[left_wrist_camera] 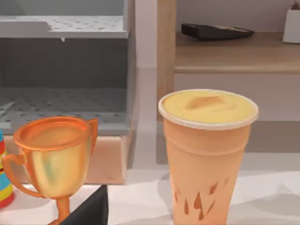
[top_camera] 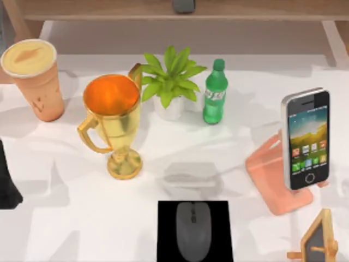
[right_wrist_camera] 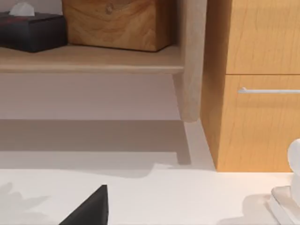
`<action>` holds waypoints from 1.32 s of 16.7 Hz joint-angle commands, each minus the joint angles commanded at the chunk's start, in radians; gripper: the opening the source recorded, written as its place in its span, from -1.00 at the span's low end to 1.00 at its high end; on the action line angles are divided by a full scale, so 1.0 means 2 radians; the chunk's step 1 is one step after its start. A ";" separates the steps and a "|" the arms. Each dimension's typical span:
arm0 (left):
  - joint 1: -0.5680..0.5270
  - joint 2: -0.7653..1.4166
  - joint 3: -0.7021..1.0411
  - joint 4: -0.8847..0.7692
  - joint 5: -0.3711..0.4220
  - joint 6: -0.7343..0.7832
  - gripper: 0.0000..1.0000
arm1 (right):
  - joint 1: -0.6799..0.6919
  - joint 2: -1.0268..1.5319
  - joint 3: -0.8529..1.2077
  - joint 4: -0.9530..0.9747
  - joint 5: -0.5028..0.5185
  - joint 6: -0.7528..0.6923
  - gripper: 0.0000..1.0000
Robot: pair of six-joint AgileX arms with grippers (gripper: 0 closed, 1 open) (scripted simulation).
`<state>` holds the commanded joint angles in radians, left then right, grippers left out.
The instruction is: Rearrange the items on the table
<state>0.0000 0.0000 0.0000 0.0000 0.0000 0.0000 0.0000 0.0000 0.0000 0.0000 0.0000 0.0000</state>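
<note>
Where frame cuts pad (top_camera: pixel 166 232), mouse (top_camera: pixel 193 230) rear hidden; cup (left_wrist_camera: pixel 205 154) base cropped.

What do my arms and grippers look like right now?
Little to go on. The left arm is a plain black, angular shape at the table's left edge. Each wrist view catches one matte black, wedge-shaped finger: left, right. No cables, markings or colour accents are visible.

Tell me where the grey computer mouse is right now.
In the top view the grey computer mouse lies on the black pad at the table's near edge, about midway across, in front of the gold trophy.
</note>
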 joint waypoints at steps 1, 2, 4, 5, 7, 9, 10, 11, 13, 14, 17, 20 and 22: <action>0.000 0.005 -0.003 0.004 0.000 0.001 1.00 | 0.000 0.000 0.000 0.000 0.000 0.000 1.00; 0.001 0.015 -0.008 0.012 0.001 0.003 1.00 | 0.000 0.000 0.000 0.000 0.000 0.000 1.00; 0.002 0.052 -0.021 0.040 0.003 0.010 1.00 | 0.000 0.000 0.000 0.000 0.000 0.000 1.00; 0.002 0.078 -0.027 0.060 0.004 0.013 1.00 | 0.000 0.000 0.000 0.000 0.000 0.000 1.00; 0.002 0.146 -0.036 0.111 0.007 0.021 1.00 | 0.000 0.000 0.000 0.000 0.000 0.000 1.00; 0.001 0.234 -0.038 0.172 0.008 0.027 1.00 | 0.000 0.000 0.000 0.000 0.000 0.000 1.00; 0.000 0.286 -0.035 0.205 0.008 0.029 1.00 | 0.000 0.000 0.000 0.000 0.000 0.000 1.00; -0.001 0.340 -0.030 0.239 0.008 0.031 1.00 | 0.000 0.000 0.000 0.000 0.000 0.000 1.00; -0.004 0.456 -0.011 0.312 0.009 0.033 1.00 | 0.000 0.000 0.000 0.000 0.000 0.000 1.00; -0.007 0.515 0.001 0.349 0.009 0.034 1.00 | 0.000 0.000 0.000 0.000 0.000 0.000 1.00; -0.017 0.685 0.050 0.461 0.008 0.032 1.00 | 0.000 0.000 0.000 0.000 0.000 0.000 1.00; -0.028 0.831 0.110 0.566 0.005 0.025 1.00 | 0.000 0.000 0.000 0.000 0.000 0.000 1.00; -0.034 0.910 0.151 0.627 0.002 0.018 1.00 | 0.000 0.000 0.000 0.000 0.000 0.000 1.00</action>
<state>-0.0683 1.8191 0.3028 1.2545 0.0034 0.0359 0.0000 0.0000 0.0000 0.0000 0.0000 0.0000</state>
